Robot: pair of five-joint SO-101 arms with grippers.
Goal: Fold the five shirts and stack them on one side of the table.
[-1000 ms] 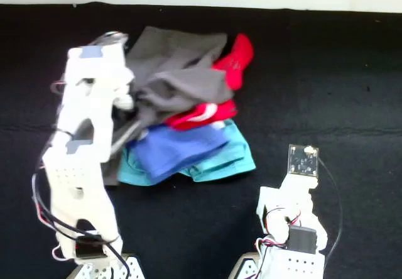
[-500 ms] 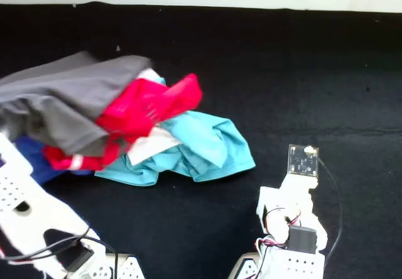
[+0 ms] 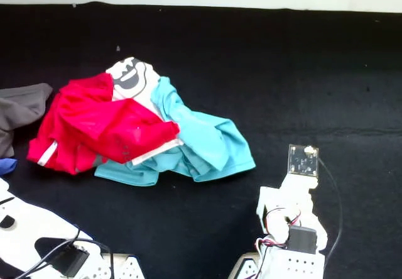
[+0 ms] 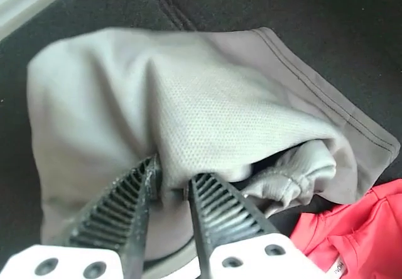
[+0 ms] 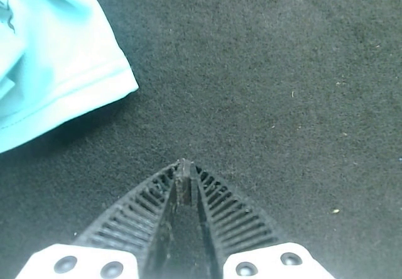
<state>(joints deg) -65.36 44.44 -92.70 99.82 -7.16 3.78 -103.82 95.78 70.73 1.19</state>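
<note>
Grey shirt (image 3: 22, 106) now clear of pile (image 3: 144, 134); we clamp it in left gripper (image 4: 173, 173) for solo folding; right gripper (image 5: 183, 169) closed, empty.

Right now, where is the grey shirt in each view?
High view: grey shirt at the picture's left edge, beside the red shirt.
Left wrist view: bunched in the left gripper, red shirt alongside.
Right wrist view: faces the turquoise shirt hem instead.
Shared landmark: red shirt.

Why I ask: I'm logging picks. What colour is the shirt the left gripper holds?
Grey: the shirt shows best in the left wrist view.
</note>
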